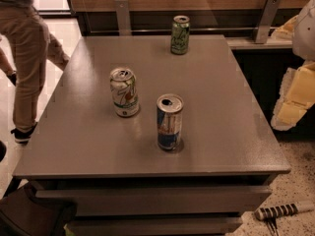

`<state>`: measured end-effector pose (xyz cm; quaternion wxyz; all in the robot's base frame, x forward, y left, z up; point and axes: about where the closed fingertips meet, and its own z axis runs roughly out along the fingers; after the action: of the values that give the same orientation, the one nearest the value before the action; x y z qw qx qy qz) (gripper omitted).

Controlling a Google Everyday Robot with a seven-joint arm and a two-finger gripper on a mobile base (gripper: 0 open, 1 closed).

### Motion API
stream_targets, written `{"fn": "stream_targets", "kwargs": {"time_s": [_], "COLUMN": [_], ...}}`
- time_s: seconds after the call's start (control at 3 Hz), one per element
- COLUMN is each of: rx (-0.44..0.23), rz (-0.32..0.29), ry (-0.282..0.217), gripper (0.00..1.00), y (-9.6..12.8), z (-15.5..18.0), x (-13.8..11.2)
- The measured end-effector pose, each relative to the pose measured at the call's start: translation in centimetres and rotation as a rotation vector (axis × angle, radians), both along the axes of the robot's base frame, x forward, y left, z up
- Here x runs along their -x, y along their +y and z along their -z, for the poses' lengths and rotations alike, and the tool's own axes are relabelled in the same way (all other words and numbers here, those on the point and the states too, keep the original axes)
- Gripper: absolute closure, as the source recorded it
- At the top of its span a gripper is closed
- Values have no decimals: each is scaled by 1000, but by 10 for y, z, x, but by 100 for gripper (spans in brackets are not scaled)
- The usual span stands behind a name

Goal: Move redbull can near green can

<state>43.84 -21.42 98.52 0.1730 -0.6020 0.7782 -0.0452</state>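
The redbull can (170,122) stands straight up on the grey table (221,107). Its long side goes up and down, and its silver top faces up. It is near the front edge, about the middle. The green can (180,35) stands up too, far back by the back edge, well apart from it. A white can (124,92) stands near the redbull can's left, a bit further back. Flat table lies between the two cans and out to the right. The gripper is in view at the right edge, wide open, and it holds nothing
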Motion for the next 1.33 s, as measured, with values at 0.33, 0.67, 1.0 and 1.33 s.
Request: {"fn": "stream_targets", "kwargs": {"time_s": [0.33,0.67,1.0,1.33], "rx": [0,-49,-212,-435], "rz": [0,-18,-82,-147], "ry": [0,-3,-1,-45], "gripper": [0,0,0,0], "y": [0,1,0,-4], "z": [0,2,26,76], "x": [0,0,-4,-18]}}
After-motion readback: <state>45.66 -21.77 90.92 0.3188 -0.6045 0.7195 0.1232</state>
